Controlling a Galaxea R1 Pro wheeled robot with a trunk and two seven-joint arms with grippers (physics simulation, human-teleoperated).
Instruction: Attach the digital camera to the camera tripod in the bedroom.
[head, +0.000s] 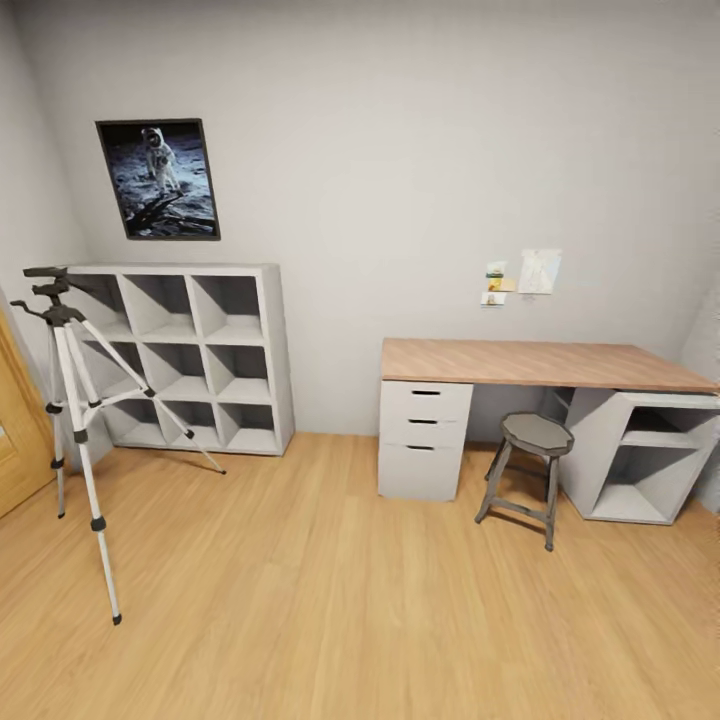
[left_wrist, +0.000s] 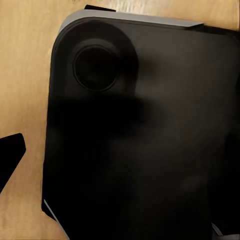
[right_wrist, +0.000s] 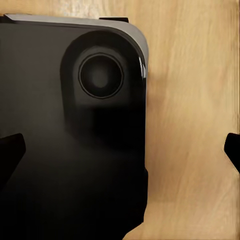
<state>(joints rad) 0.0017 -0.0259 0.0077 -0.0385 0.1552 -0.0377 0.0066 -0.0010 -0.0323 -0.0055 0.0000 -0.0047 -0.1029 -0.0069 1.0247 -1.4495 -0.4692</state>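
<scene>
**At the left of the bedroom: tripod in sight, camera still to find**

At the left of the head view, the camera tripod (head: 75, 400) stands upright on the wood floor (head: 330, 600), its three pale legs spread, black head and pan handle at the top. It is just in front of the white cube shelving (head: 200, 350) and beside the oak door (head: 20, 430) at the room's edge. Above the shelving hangs a framed astronaut picture (head: 158, 178). Well apart, to the right, a wood tabletop (head: 540, 362) sits on a white drawer unit (head: 424, 438), with a grey stool (head: 528, 470) in front of it.

The digital camera cannot be made out anywhere in the head view: the tabletop looks bare and the shelf cubes appear empty, though their depths are shadowed.

Each wrist view looks down at the floor past a dark rounded part of the robot's own body. In the right wrist view the right tool (right_wrist: 120, 150) shows a dark fingertip at either edge, so it is spread wide and holds nothing. In the left wrist view only one fingertip (left_wrist: 10, 155) of the left tool shows, so I cannot tell how it stands.

The step in hand seems to be the search for the camera. Done well, that means turning the head and base slowly to scan the rest of the room, while noting the tripod's place and keeping the base clear of its splayed legs.
</scene>
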